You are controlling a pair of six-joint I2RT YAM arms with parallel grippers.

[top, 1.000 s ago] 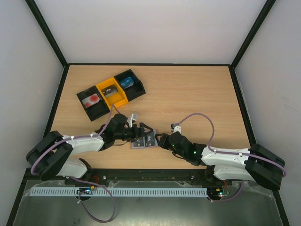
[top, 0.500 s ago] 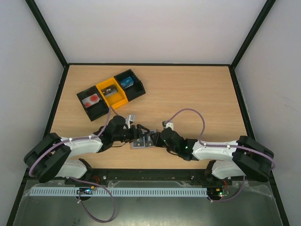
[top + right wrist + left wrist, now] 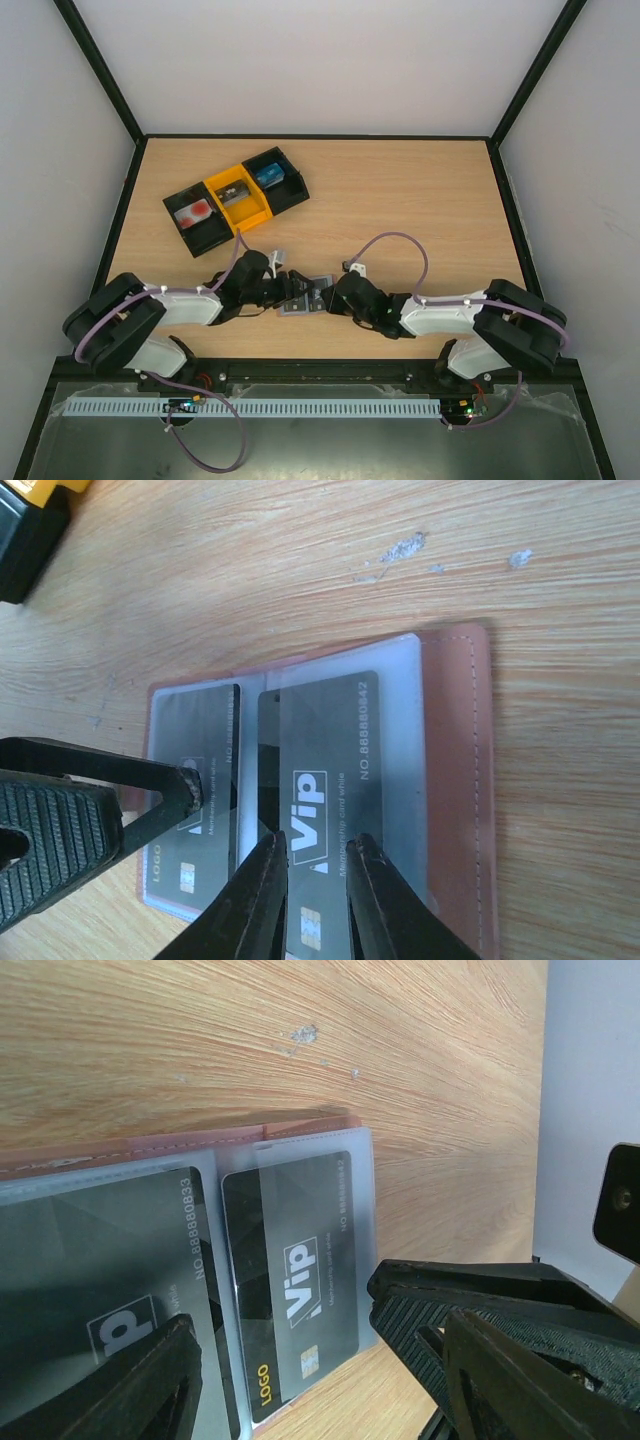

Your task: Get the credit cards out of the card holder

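The right gripper [image 3: 315, 895], fingers narrowly apart with its grip impossible to tell, straddled a dark credit card [image 3: 330, 740], while the left gripper [image 3: 320, 1380] spread wide over the open card holder [image 3: 455, 740], lying low-centre on the surface [image 3: 300, 560].

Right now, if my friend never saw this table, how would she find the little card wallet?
Look at the wooden table, near its front edge, where the left end effector and right end effector meet. The card holder lies open flat between them. Unlike the black-and-yellow tray farther back, it is pale, brown-rimmed, with dark cards behind clear sleeves.
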